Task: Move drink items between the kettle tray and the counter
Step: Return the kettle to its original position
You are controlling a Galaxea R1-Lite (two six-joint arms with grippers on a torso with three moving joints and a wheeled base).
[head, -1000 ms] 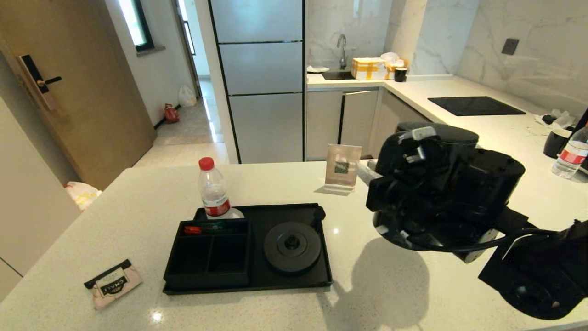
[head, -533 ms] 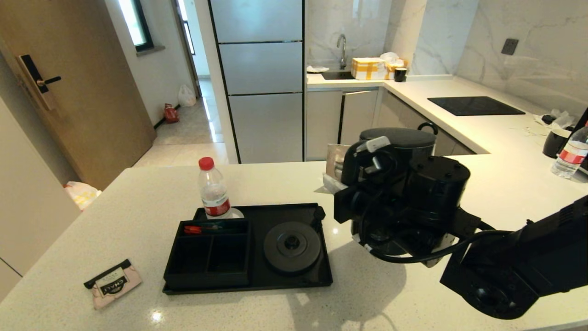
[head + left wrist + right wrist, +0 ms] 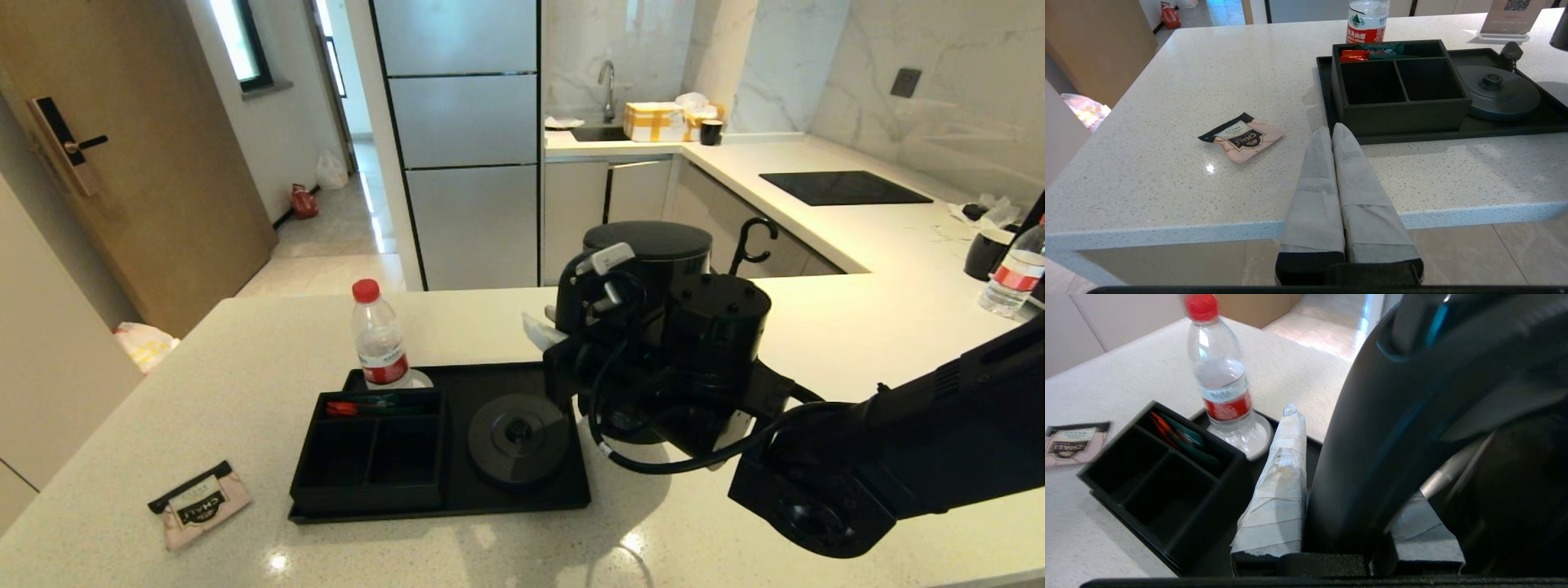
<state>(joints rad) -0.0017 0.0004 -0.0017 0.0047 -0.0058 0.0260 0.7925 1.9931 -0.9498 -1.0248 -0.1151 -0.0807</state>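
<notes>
The right gripper (image 3: 1347, 522) is clenched on the handle of the black kettle (image 3: 649, 269), holding it in the air at the centre of the head view, just right of the tray (image 3: 580, 490) and above the counter (image 3: 245, 367). The kettle's body sits behind the wrist, and the arm's cable loops below. On the tray, the round kettle base (image 3: 518, 437) is bare at lower centre, with the divided box (image 3: 367, 457) to its left and a red-capped water bottle (image 3: 378, 343) at the tray's upper left corner. The pink tea sachet (image 3: 200, 504) lies on the counter at lower left, well apart from the tray. The left gripper (image 3: 1333, 130) hangs at the counter's near edge with its fingers pressed together, holding nothing, its tips near the box.
</notes>
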